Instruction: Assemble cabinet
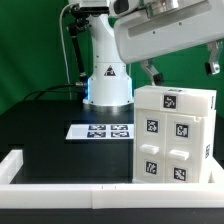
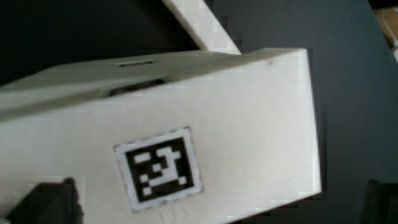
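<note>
The cabinet (image 1: 175, 135) is a large white boxy body with tag markers on its front and top. It stands upright on the black table at the exterior view's right. My gripper (image 1: 180, 74) hangs just above its top, open and empty, with one dark finger (image 1: 148, 72) over it and the other (image 1: 211, 68) out past its edge. In the wrist view the cabinet's top face (image 2: 196, 110) fills the picture, with one tag (image 2: 160, 167) on it. One finger is over it, the other out past its edge, and both fingertips (image 2: 45, 200) show at the picture's edges, apart from the cabinet.
The marker board (image 1: 100, 131) lies flat on the table, left of the cabinet in the exterior view. The robot base (image 1: 107, 85) stands behind it. A low white rim (image 1: 70, 185) runs along the table's front and left. A white strip (image 2: 205, 25) shows beyond the cabinet in the wrist view.
</note>
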Robot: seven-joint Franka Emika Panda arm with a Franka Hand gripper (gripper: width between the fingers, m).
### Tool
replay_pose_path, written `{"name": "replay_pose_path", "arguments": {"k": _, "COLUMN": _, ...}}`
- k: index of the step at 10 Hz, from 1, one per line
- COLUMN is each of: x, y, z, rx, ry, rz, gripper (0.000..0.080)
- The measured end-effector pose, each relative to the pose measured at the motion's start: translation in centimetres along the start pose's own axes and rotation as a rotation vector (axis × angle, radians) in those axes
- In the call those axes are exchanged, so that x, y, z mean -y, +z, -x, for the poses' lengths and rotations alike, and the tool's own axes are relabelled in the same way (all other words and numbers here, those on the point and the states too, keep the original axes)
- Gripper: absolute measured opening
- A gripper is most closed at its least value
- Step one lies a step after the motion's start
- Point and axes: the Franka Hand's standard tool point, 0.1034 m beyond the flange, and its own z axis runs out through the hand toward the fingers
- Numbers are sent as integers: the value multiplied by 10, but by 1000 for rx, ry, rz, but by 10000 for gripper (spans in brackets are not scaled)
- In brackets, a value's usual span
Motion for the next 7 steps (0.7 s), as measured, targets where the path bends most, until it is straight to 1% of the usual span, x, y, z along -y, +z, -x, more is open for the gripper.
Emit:
{"name": "replay_pose_path", "arguments": {"k": 1, "x": -1, "y": 0, "z": -1, "rx": 7, "ry": -101, "rz": 8, "gripper": 797}}
{"name": "replay_pose_path", "arguments": {"k": 2, "x": 1, "y": 0, "z": -1, "rx": 15, "ry": -263, "rz": 39, "gripper": 797}}
{"name": "replay_pose_path", "arguments": {"k": 3, "x": 5, "y": 1, "z": 0, "rx": 19, "ry": -365, "rz": 60, "gripper": 797}}
{"name": "replay_pose_path", "arguments": {"k": 4, "x": 7, "y": 2, "z": 2, "rx": 20, "ry": -389, "rz": 66, "gripper": 797}}
{"name": "replay_pose_path", "arguments": {"k": 7, "x": 4, "y": 2, "z": 1, "rx": 28, "ry": -616, "rz": 66, "gripper": 797}}
